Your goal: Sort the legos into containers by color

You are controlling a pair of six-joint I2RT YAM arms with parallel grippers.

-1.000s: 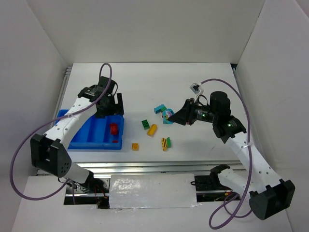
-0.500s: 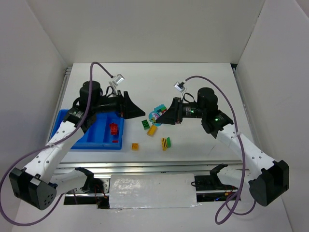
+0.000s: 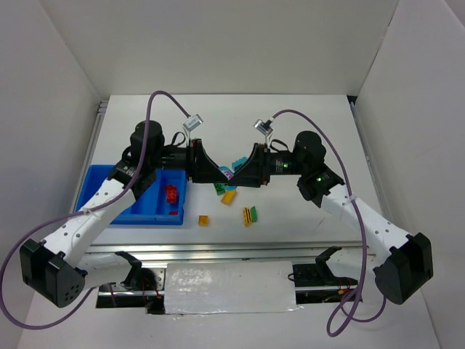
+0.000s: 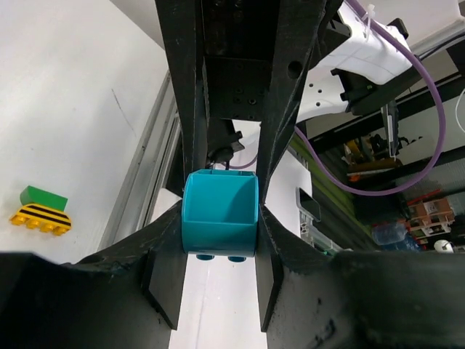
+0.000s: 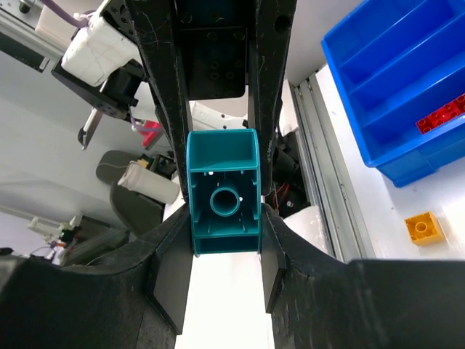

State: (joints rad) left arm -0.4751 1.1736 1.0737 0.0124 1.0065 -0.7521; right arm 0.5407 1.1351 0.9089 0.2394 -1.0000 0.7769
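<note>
The white worktop (image 3: 225, 116) is boxed in by plain white walls, and your two arms reach in from the lower corners of the overhead view to meet tip to tip at its centre. Your left claw (image 4: 219, 218) is clenched on a teal brick (image 4: 219, 207). Its two fingers rise from the bottom of the left wrist view and pinch the brick's sides. Your right claw (image 5: 224, 218) is clamped at the same spot from the opposite side. In its own wrist view teal plastic fills the gap between the fingers, hollow underside toward the camera. You cannot tell from these views whether that is one brick or two stuck together.

The blue tray (image 3: 149, 211) lies at the left of the overhead view, apart from the claws. It has red bricks (image 3: 171, 193) in the compartment nearest them. Just below the claws lie a green brick (image 3: 219, 187) and a yellow brick (image 3: 229, 195), close together. Lower still, a small orange brick (image 3: 204, 219) sits near the tray's lower right corner. A yellow-and-green piece (image 3: 250, 215) lies to its right.
</note>
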